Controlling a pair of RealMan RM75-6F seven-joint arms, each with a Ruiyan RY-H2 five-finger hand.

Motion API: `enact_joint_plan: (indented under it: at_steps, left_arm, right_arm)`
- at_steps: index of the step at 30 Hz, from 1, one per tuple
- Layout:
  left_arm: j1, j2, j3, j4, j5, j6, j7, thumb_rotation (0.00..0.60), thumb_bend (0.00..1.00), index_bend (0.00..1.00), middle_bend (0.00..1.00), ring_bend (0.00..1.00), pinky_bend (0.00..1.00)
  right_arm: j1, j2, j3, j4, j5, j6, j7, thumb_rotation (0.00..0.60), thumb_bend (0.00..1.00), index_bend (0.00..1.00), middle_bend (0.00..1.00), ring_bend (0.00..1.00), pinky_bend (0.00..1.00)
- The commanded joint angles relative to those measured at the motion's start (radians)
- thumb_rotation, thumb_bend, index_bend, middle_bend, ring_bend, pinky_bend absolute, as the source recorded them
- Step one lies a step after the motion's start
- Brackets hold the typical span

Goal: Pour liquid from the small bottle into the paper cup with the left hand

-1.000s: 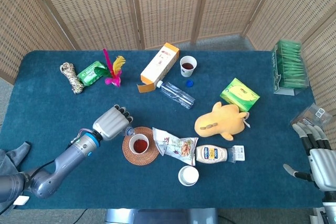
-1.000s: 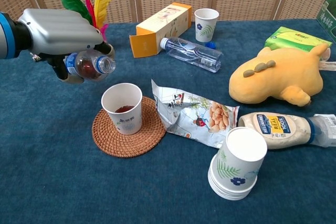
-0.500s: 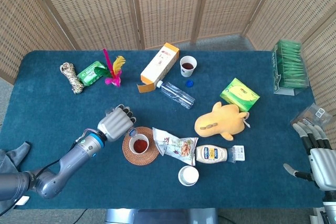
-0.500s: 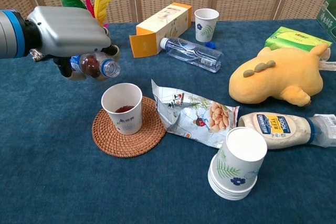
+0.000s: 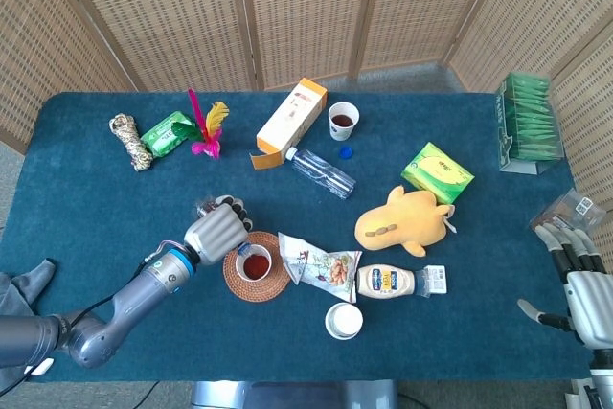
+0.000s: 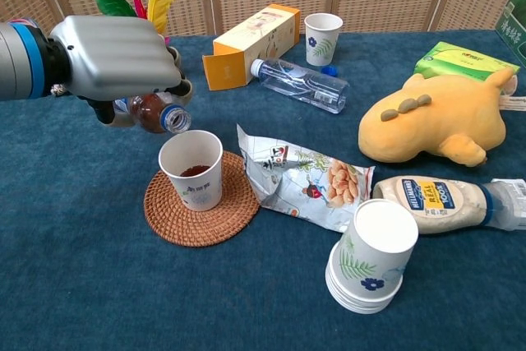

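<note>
So we see wicker screens (image 5: 306, 16) behind a blue-clothed table (image 5: 86, 189). Our left hand (image 6: 119, 55) grips the small bottle (image 6: 156, 113), tilted mouth-down over the paper cup (image 6: 191, 168) on a woven coaster (image 6: 177, 218). Right hand (image 5: 579, 280) spread, empty.

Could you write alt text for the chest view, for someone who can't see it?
The robot's grey left hand holds a small clear bottle of dark liquid tipped, mouth down, above a white paper cup on a round woven coaster. Nearby on the blue tablecloth lie a snack bag, a yellow plush toy and a stack of paper cups.
</note>
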Motion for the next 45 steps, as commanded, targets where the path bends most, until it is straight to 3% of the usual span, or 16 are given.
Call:
enact_joint_plan:
  at_steps: [1, 45]
  left_arm:
    - [-0.007, 0.002, 0.011, -0.007, 0.0, 0.01, 0.022, 0.6, 0.48, 0.57, 0.43, 0.28, 0.38]
    - [-0.051, -0.004, 0.067, -0.019, 0.023, 0.08, 0.224, 0.6, 0.48, 0.57, 0.44, 0.29, 0.38]
  right_arm:
    - [0.0, 0.0, 0.0, 0.001, 0.0, 0.001, 0.001, 0.6, 0.0, 0.0, 0.0, 0.0, 0.0]
    - [-0.004, 0.005, -0.002, 0.002, -0.01, 0.01, 0.012, 0.6, 0.0, 0.0, 0.0, 0.0, 0.0]
